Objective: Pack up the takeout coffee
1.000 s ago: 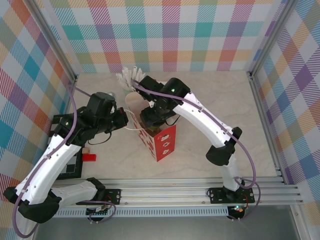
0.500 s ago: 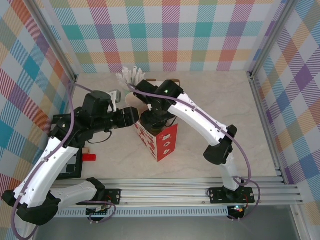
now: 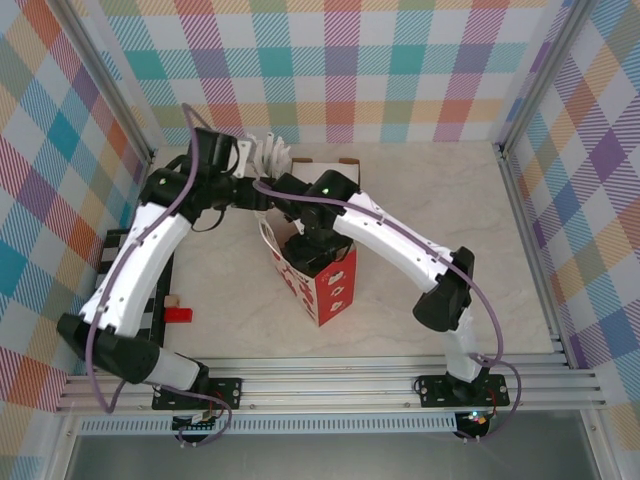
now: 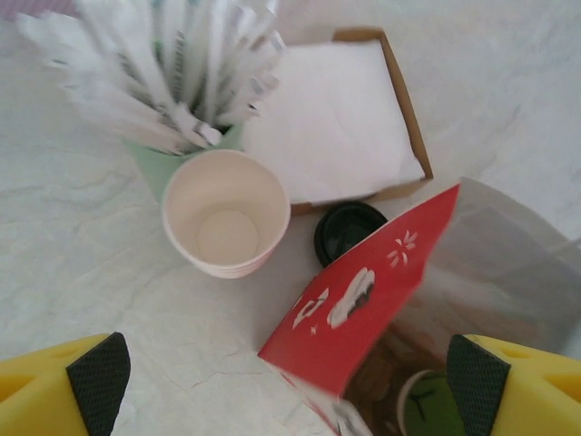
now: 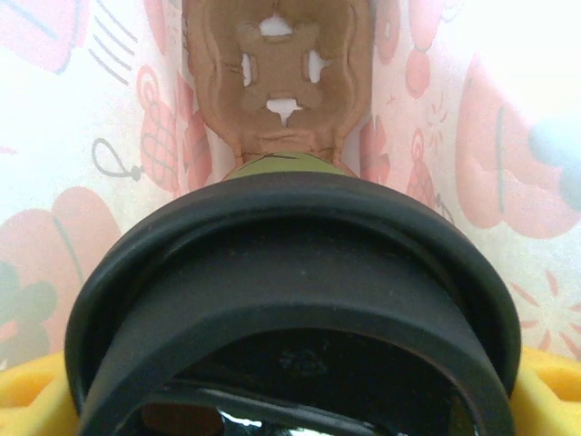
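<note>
Since a second ago your left arm has swung off the rim of the red paper bag (image 3: 330, 285) toward the upper left of the overhead view, and your right arm has pushed deeper into the bag's mouth. Your left gripper (image 4: 286, 381) hangs with its jaws spread wide and nothing between them. It looks down on the napkin box (image 4: 336, 109), the stack of lidless cups (image 4: 227, 213) and the loose black lid (image 4: 349, 232). Your right gripper (image 5: 290, 404) is clasped on the takeout coffee (image 5: 290, 272): yellow fingers (image 5: 23, 404) press in at the lower corners of its wrist view, with the cup's lid wedged between them.

You look to be in the lowering step, with the cup inside the bag but not yet set down. A brown cardboard piece with cut-outs (image 5: 277, 73) stands ahead of it at top centre. Next, I'd judge, you need to ease the cup down until its base rests. Then release and draw straight up without snagging the bag's walls.

The coffee shows a glossy black lid, seated evenly. A sliver of olive-green paper cup shows just past its far edge.
</note>
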`<control>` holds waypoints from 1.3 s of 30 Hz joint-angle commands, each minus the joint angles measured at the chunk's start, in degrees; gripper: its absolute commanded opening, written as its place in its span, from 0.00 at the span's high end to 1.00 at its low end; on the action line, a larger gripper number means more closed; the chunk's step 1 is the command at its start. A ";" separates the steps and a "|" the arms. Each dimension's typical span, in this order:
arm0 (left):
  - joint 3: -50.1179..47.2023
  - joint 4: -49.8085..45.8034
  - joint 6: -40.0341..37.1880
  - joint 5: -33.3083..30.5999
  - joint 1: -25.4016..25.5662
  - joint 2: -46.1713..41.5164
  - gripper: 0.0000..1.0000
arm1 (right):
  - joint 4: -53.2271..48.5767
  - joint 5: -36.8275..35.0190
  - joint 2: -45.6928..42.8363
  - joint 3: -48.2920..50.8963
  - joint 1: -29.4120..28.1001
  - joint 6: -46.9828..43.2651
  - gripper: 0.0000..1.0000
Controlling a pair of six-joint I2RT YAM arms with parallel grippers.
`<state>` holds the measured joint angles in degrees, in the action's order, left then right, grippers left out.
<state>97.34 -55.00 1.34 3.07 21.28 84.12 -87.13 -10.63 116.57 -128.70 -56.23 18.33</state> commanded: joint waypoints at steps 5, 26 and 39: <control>-0.56 2.81 -9.63 15.94 -0.54 0.01 0.10 | -2.45 0.53 -6.58 3.50 0.65 -4.93 0.54; -0.29 2.11 -16.75 17.93 -0.01 7.02 0.17 | 2.45 3.84 -10.63 11.44 1.91 -3.32 0.55; -2.93 5.34 -14.89 21.81 -0.01 5.29 0.82 | -1.88 4.47 -8.27 10.50 2.34 -0.37 0.56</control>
<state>95.39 -51.59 -14.31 23.68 21.28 92.27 -85.52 -7.40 107.46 -117.01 -54.28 16.08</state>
